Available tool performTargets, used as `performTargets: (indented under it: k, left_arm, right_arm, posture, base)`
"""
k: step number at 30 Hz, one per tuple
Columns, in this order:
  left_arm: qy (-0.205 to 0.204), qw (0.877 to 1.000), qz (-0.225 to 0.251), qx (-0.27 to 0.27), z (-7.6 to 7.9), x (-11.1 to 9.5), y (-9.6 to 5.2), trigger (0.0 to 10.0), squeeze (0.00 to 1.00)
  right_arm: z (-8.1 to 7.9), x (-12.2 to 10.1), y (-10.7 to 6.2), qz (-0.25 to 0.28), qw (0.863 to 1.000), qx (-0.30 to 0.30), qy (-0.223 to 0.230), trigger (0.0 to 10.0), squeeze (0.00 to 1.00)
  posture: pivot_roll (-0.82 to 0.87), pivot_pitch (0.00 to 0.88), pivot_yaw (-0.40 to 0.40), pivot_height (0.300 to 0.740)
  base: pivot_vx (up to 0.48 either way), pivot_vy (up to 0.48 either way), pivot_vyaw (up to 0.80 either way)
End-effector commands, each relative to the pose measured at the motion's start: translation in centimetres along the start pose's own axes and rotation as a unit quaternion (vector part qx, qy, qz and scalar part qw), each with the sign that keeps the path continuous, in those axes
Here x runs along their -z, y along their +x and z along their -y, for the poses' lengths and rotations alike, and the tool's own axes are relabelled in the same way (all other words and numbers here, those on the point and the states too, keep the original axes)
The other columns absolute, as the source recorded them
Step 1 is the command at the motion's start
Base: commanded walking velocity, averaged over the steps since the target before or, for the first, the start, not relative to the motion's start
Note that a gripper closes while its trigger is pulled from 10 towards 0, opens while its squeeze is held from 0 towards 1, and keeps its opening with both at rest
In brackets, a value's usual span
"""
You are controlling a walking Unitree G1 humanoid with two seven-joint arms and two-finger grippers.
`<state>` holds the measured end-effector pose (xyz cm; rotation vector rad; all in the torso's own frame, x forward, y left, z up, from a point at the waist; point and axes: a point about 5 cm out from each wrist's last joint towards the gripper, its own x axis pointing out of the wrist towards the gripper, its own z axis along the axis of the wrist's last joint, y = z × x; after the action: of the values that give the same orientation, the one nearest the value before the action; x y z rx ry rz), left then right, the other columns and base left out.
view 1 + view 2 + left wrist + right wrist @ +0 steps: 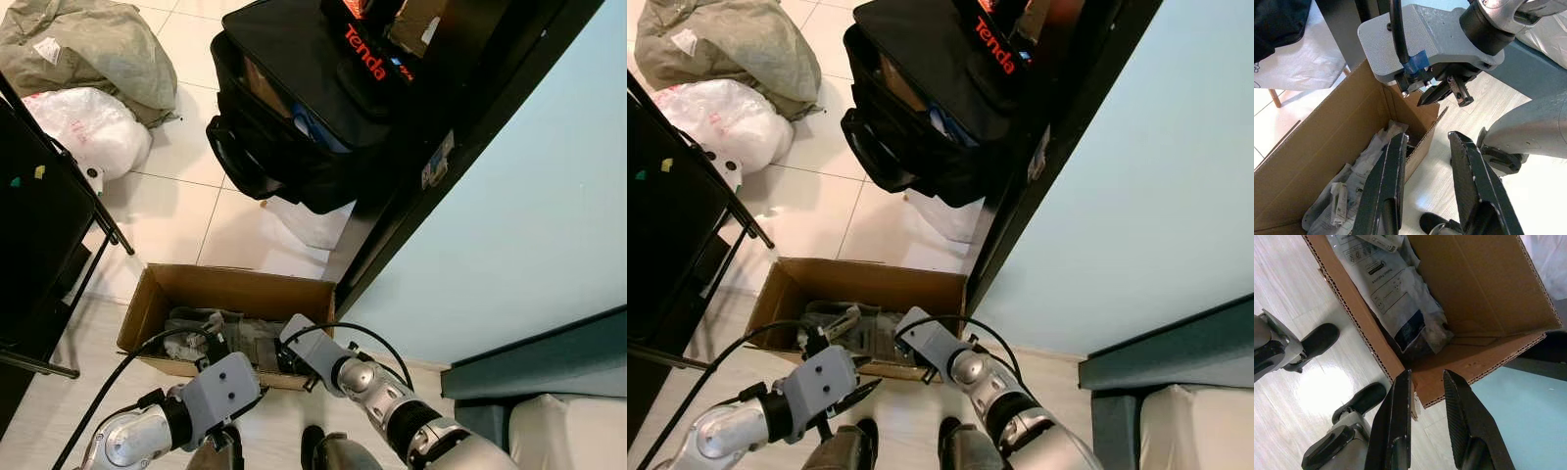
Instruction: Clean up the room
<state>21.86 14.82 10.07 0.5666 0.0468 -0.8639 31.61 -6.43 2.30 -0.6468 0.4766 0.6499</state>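
Hovering over the near rim of the cardboard box (186, 289), L gripper (1425, 171) & R gripper (1425, 396) both spread w/ nothing held, prob lining up to grab the box, plastic bags (1396, 303) piled inside.

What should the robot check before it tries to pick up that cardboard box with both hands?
1. Left gripper open at the near wall of the cardboard box: ok.
2. Right gripper open at the box corner: ok.
3. Fingers shut on the wall: not ok, neither grips yet.
4. Contents, the grey plastic packets, lying below the rim: ok.
5. Black cable clear of the box: cannot tell, it runs close by the near wall.
6. Room to lift: ok on the near side; black bag sits apart behind the box.
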Motion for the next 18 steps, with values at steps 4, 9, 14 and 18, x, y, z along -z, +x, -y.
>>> performTargets:
  k: [4, 9, 14, 18]
  left_arm:
    - [-0.039, 0.996, -0.048, -0.066, -0.2, 1.6, 0.6, 10.0, 0.0]
    - [-0.109, 0.967, -0.125, -0.193, -0.9, 3.6, 2.1, 10.0, 0.0]
    - [-0.19, 0.935, -0.139, -0.265, -1.0, 4.3, 3.5, 10.0, 0.0]
    - [-0.201, 0.926, -0.154, -0.28, -1.0, 4.7, 3.8, 10.0, 0.0]
  right_arm:
    - [0.3, 0.8, -0.2, -0.003, 0.998, 0.005, 0.064, 10.0, 0.0]
    - [2.5, 0.0, -0.8, 0.037, 0.986, 0.015, 0.16, 10.0, 0.0]
    - [4.0, 0.5, -1.7, 0.071, 0.969, 0.068, 0.225, 10.0, 0.0]
    - [4.3, 0.7, -2.1, 0.079, 0.963, 0.087, 0.242, 10.0, 0.0]
  posture:
    - [0.12, 0.274, -0.114, 0.74]
    - [0.11, 0.149, -0.081, 0.74]
    - [0.09, 0.054, -0.053, 0.74]
    - [0.09, 0.054, -0.053, 0.74]
  base:
    - [0.0, 0.0, 0.0]
    - [0.0, 0.0, 0.0]
    - [0.0, 0.0, 0.0]
    - [0.0, 0.0, 0.0]
